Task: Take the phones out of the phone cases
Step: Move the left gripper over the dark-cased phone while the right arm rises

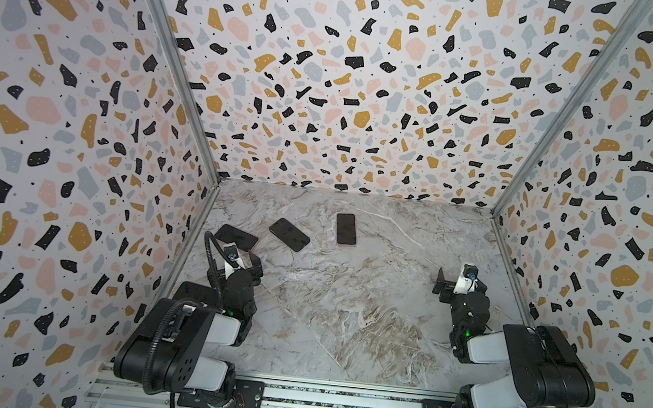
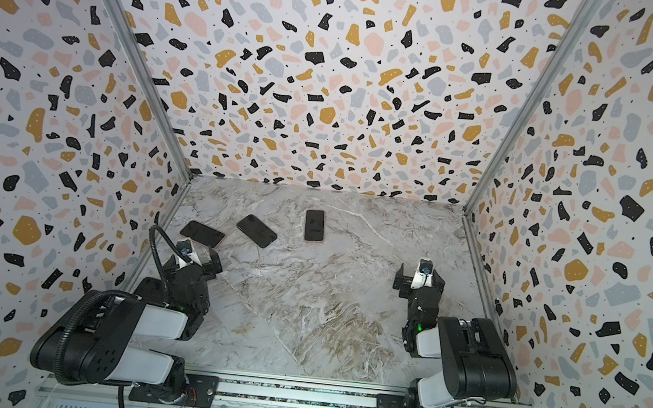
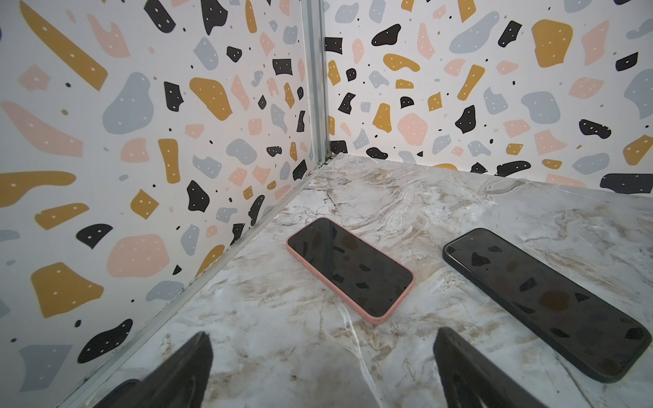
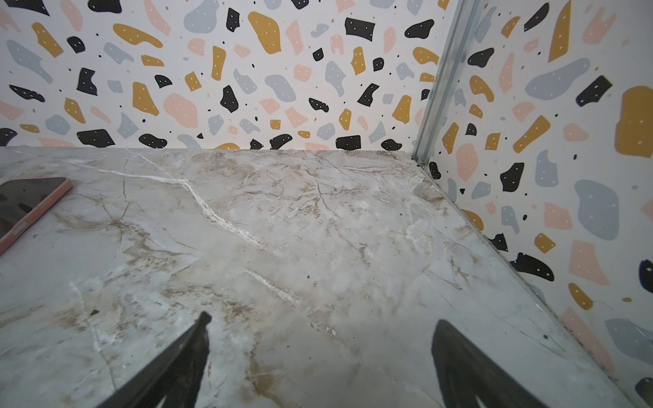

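Three phones lie screen up on the marble table [image 1: 347, 299]. The phone in a pink case [image 3: 349, 266] [image 1: 236, 238] lies just ahead of my left gripper [image 3: 322, 333] [image 1: 241, 256], which is open, empty and apart from it. Beside it a phone in a black case [image 3: 544, 300] [image 1: 289, 234] lies slanted. A second pink-cased phone [image 1: 346, 229] [image 4: 28, 205] lies farther back near the middle. My right gripper [image 4: 322, 319] [image 1: 459, 281] is open over bare table on the right, far from all three phones.
Patterned walls [image 1: 72, 142] close in the table on the left, back and right. A flat black thing [image 1: 195, 292] lies by the left wall beside the left arm, partly hidden by it. The arm bases sit on a rail [image 1: 336, 398] along the front.
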Controlling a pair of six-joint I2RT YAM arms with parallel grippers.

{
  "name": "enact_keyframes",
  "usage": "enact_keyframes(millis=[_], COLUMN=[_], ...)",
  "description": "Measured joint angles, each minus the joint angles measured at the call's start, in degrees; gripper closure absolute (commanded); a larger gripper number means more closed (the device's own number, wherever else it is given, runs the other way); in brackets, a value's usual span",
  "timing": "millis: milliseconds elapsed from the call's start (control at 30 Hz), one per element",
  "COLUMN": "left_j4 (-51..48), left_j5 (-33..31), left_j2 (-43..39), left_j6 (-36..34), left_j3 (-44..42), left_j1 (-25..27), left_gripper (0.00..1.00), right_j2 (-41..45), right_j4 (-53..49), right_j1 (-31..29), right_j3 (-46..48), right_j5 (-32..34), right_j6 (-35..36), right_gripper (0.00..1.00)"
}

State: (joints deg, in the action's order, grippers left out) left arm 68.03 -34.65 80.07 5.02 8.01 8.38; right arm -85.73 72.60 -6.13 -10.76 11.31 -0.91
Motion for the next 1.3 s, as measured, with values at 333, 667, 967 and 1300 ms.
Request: enact_keyframes(millis=[333, 667, 967, 1300], left_j4=[-26.62, -67.41, -85.7, -96.76], left_j5=[-1.88, 3.96, 10.69, 3.54], left_j2=[-24.46, -34.27, -34.53, -35.65], left_j6=[5.07, 20.28, 28.04, 40.3], left_j3=[6.88, 24.59, 26.51, 28.81], left_j1=[3.48, 6.12, 6.43, 6.43], left_gripper=[0.0, 0.0, 0.0, 0.01], right_j2=[22.21, 48.02, 56.13, 56.11], right_j4=[-17.55, -52.02, -71.12, -80.04], right_j1=[-6.49, -14.45, -16.72, -16.85], right_j3=[-1.73, -14.05, -19.69, -20.68], right_j5=[8.2, 5.79, -2.16, -4.24], right_j6=[-0.22, -7.98, -13.79, -14.29], right_gripper=[0.01, 0.01, 0.01, 0.01])
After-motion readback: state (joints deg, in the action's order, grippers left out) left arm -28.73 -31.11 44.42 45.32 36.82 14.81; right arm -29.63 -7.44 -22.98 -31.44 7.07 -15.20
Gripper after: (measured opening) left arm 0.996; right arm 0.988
